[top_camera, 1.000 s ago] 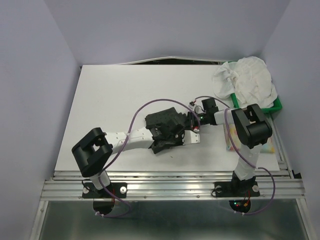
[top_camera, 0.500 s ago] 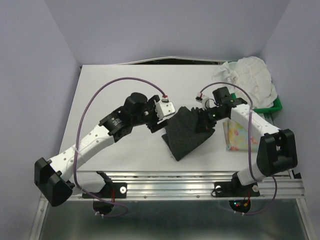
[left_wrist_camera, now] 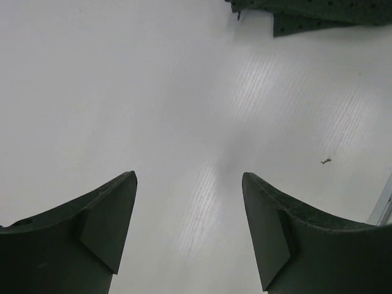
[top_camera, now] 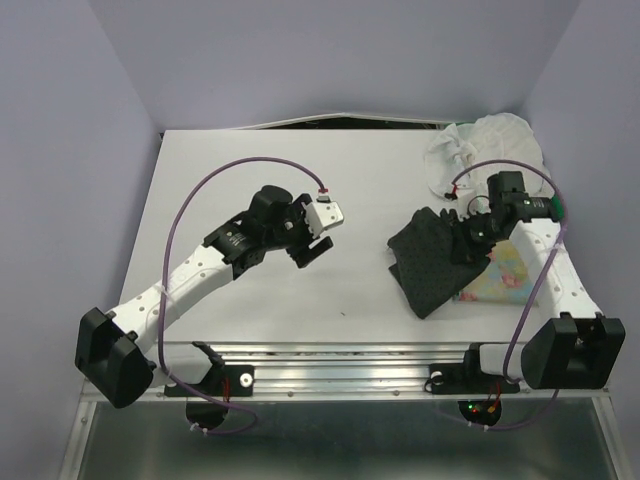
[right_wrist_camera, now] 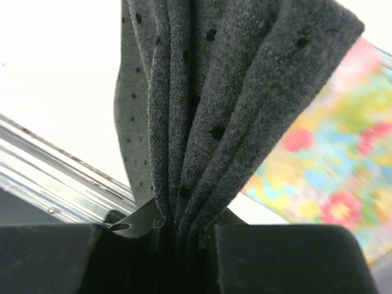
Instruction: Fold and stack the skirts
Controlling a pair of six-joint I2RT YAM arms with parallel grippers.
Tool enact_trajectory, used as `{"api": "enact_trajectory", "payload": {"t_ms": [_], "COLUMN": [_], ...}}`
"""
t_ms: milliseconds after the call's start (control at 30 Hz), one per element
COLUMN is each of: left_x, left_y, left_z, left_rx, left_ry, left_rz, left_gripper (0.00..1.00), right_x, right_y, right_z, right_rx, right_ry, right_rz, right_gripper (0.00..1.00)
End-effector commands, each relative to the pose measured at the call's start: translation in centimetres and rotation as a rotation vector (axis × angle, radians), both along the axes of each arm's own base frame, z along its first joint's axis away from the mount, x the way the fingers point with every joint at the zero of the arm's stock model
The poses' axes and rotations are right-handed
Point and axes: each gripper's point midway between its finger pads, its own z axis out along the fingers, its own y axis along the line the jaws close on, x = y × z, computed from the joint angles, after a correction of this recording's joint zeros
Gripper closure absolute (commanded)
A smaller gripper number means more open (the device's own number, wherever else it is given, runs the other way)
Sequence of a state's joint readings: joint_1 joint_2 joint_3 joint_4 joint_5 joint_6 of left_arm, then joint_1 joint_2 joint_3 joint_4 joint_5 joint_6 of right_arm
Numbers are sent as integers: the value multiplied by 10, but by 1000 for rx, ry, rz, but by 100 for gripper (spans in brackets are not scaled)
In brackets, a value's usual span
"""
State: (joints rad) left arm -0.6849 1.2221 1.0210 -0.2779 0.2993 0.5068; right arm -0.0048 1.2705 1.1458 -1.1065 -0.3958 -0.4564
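— White tabletop (top_camera: 250, 170). Your right gripper (top_camera: 470, 243)?
— I've got it clamped on the dark charcoal dotted cloth skirt (top_camera: 430, 265), arm extended, cloth overlapping the left edge of the pastel yellow floral skirt (top_camera: 505, 278).
— Left gripper (top_camera: 315, 248)?
— Spread wide, empty, well left of that floral skirt.

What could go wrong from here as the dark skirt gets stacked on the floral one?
1. Only the right fingers pinch the dark skirt, bunched at one edge; its fold may fall open.
2. Its trailing end could drag and rumple the floral skirt.
3. The left fingers stand open, too far to steady it.
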Motion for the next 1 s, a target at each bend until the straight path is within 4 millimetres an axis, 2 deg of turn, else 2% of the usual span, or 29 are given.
{"api": "enact_trajectory", "payload": {"t_ms": [0,133,200,367,433,600,967], "left_x": [1,1,1,1,0,1,-1], "left_y": [-8,-10,-10,-10,-9,-7,-5], "left_z": [9,7,6,7,5,2,-5], "left_rx": [-49,-51,-54,-56,-48,-38,-10], "left_ry": [-19,-21,-22,-28,-26,-22,8], "left_rz": [-25,-34,-34,-36,-37,-34,-32], "left_gripper": [20,20,20,20,20,20,20], "right_x": [6,6,7,5,3,-3,1], "right_y": [-37,-55,-64,-94,-98,-117,-151], "right_z": [27,47,51,49,46,21,-47], "right_rx": [-64,-77,-86,-74,-59,-15,281], "right_ry": [-72,-98,-110,-118,-112,-70,19], "right_rz": [-22,-44,-67,-141,-150,-169,-226], "right_gripper": [99,99,99,99,99,99,94]}}
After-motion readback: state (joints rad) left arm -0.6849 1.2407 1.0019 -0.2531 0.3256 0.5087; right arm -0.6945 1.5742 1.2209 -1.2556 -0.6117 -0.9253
